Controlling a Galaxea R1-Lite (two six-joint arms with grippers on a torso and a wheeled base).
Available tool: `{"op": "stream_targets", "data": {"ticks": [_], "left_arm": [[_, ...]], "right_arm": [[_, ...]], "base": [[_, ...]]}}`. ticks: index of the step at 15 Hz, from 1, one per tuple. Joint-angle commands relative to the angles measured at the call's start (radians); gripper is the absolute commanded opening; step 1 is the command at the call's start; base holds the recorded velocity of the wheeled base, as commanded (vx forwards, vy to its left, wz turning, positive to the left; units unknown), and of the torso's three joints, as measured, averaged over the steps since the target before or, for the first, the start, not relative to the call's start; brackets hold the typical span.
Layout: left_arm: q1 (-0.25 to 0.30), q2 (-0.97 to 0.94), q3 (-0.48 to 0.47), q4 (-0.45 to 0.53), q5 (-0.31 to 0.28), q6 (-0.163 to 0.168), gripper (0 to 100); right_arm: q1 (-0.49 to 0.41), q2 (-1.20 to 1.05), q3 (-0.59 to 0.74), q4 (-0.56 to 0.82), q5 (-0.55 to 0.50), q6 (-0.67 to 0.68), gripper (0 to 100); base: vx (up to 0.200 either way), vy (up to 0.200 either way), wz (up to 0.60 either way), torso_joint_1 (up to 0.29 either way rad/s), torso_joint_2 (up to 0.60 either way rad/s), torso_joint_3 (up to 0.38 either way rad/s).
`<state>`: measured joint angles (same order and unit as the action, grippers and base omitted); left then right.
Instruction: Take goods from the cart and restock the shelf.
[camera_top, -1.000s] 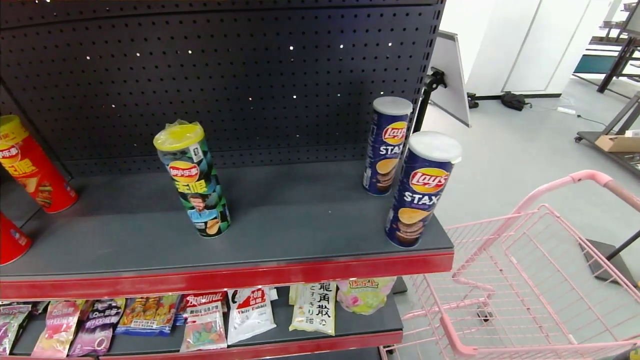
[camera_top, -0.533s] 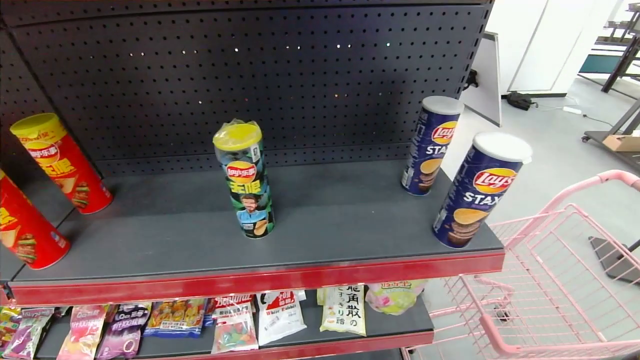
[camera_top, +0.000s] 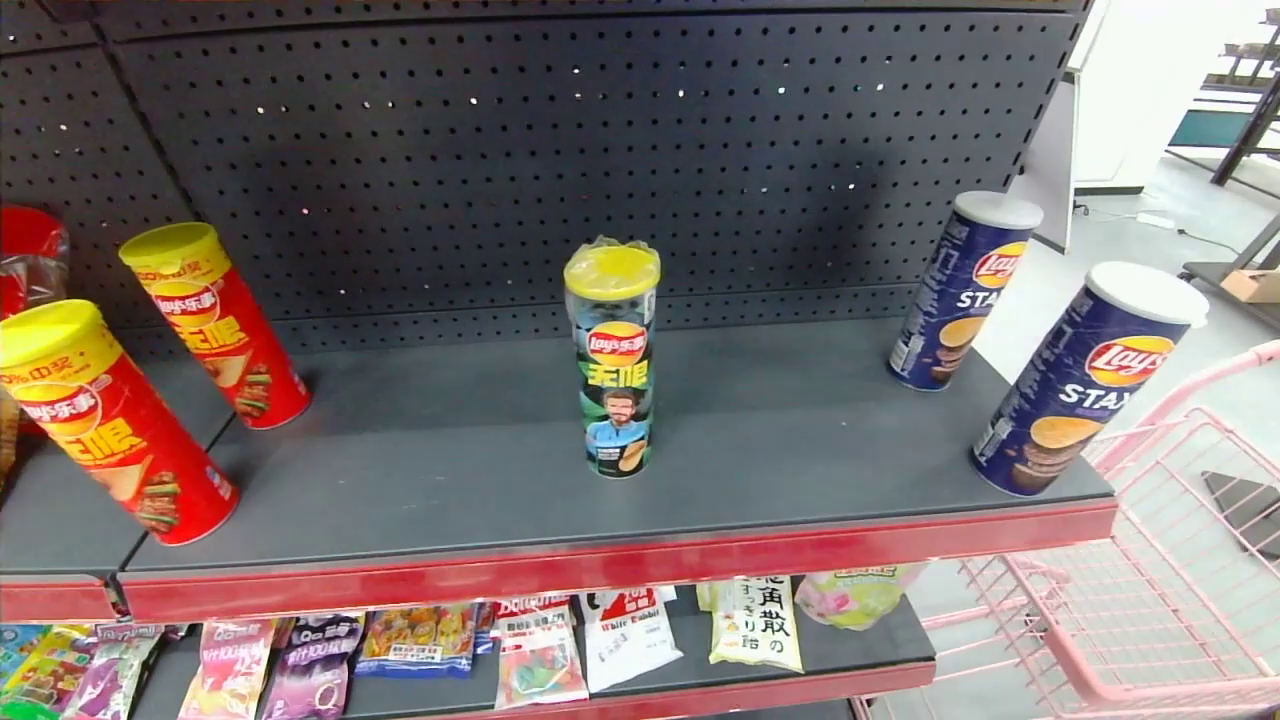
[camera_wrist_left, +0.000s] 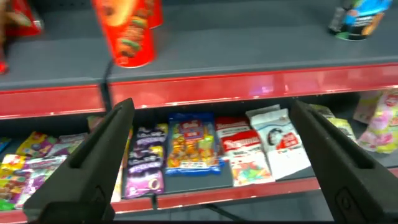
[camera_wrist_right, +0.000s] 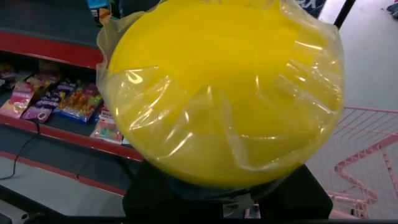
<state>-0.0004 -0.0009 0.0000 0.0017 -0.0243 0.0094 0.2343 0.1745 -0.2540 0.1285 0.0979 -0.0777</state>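
Observation:
A chip can with a yellow lid under clear plastic wrap is held close to the right wrist camera, lid toward it, by my right gripper. On the dark upper shelf a green can with a yellow lid stands upright in the middle. Two blue cans stand at the shelf's right end. My left gripper is open with nothing in it, in front of the lower shelf of snack bags. The pink cart stands at the right.
Two red cans with yellow lids stand at the left of the upper shelf. A red lip runs along the shelf's front edge. Bare shelf lies on both sides of the green can. Snack bags line the lower shelf.
The head camera has moved left, so the whole picture has shifted right and more red cans show. The cans on the shelf have not moved.

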Motion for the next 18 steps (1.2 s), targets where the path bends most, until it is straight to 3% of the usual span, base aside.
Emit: {"op": "stream_targets", "data": {"ticks": [1,4,10,18], "left_arm": [[0.0,0.001,0.0,0.0,0.0,0.0,100],[0.0,0.001,0.0,0.0,0.0,0.0,100],[0.0,0.001,0.0,0.0,0.0,0.0,100],[0.0,0.001,0.0,0.0,-0.002,-0.002,100]], "right_arm": [[0.0,-0.007,0.009,-0.001,0.002,-0.001,0],[0.0,-0.007,0.01,-0.001,0.002,-0.001,0],[0.0,-0.01,0.016,-0.001,0.002,-0.001,0],[0.002,-0.041,0.016,0.0,0.006,-0.004,0]], "base": [[0.0,0.0,0.0,0.0,0.0,0.0],[0.0,0.0,0.0,0.0,0.0,0.0],[0.2,0.0,0.0,0.006,0.0,0.008],[0.0,0.0,0.0,0.0,0.0,0.0]]}}
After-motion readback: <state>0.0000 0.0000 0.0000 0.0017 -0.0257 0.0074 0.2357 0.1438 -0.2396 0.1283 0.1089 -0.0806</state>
